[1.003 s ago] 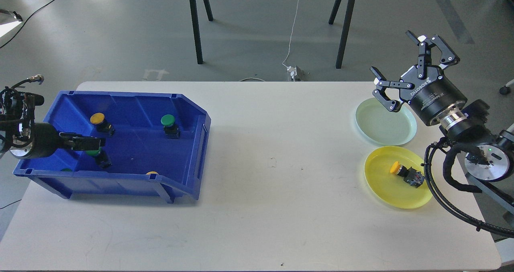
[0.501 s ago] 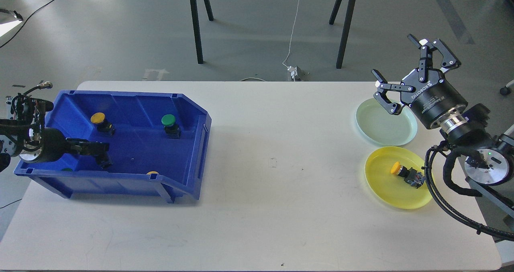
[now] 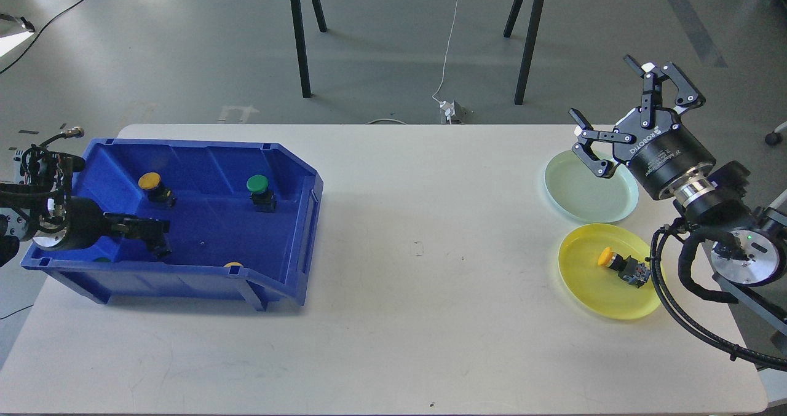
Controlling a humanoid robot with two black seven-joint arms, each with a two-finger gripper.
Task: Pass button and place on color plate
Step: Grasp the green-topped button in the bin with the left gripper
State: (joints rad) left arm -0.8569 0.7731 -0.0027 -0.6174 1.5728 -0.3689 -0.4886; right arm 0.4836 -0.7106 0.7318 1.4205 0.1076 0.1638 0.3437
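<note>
A blue bin (image 3: pixel 295 219) at the left holds a yellow button (image 3: pixel 150 181), a green button (image 3: pixel 257 185) and slivers of two more behind its front wall. My left gripper (image 3: pixel 157 236) reaches low into the bin's front left, over a black button body; its fingers are dark and I cannot tell them apart. My right gripper (image 3: pixel 604 90) is open and empty, raised above the pale green plate (image 3: pixel 590 195). The yellow plate (image 3: pixel 605 296) in front of it holds a yellow button (image 3: pixel 621 265) lying on its side.
The white table (image 3: pixel 418 293) stretches between the bin and the plates. My right arm's cables (image 3: pixel 676 305) hang beside the yellow plate at the table's right edge. Black stand legs (image 3: pixel 299 41) rise behind the table.
My left gripper has moved slightly lower in the bin, covering the green button seen under it before. My right gripper has shifted slightly and stayed open.
</note>
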